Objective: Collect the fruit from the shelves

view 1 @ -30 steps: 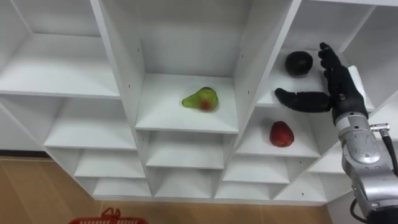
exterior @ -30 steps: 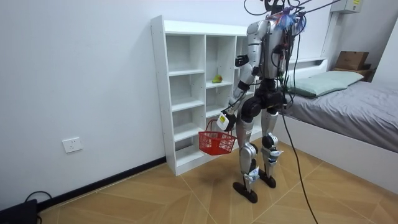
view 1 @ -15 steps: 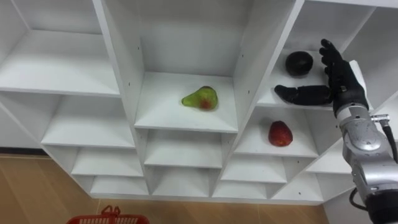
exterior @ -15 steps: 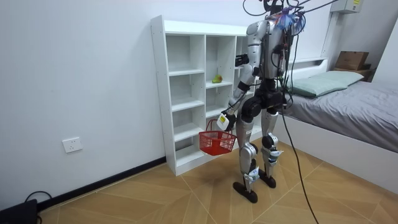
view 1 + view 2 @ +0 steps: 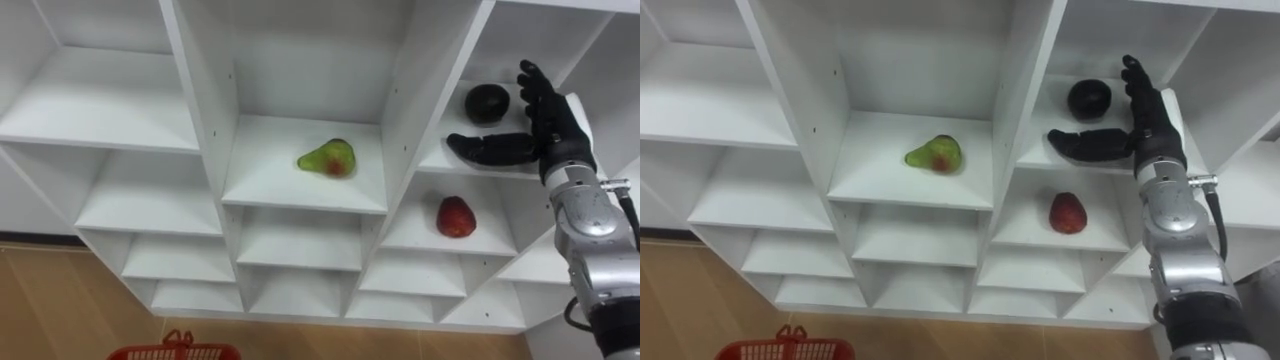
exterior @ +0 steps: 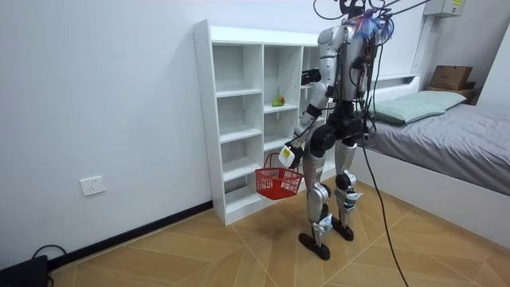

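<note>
The open right hand is moving closer to the dark fruit in the closet, so I think a grasp is coming. The left hand is gripping the red basket.

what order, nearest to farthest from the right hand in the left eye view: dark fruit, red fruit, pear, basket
From the right hand:
1. dark fruit, just left of it
2. red fruit, below and left
3. green pear, further left
4. red basket, bottom left edge of the view
</note>
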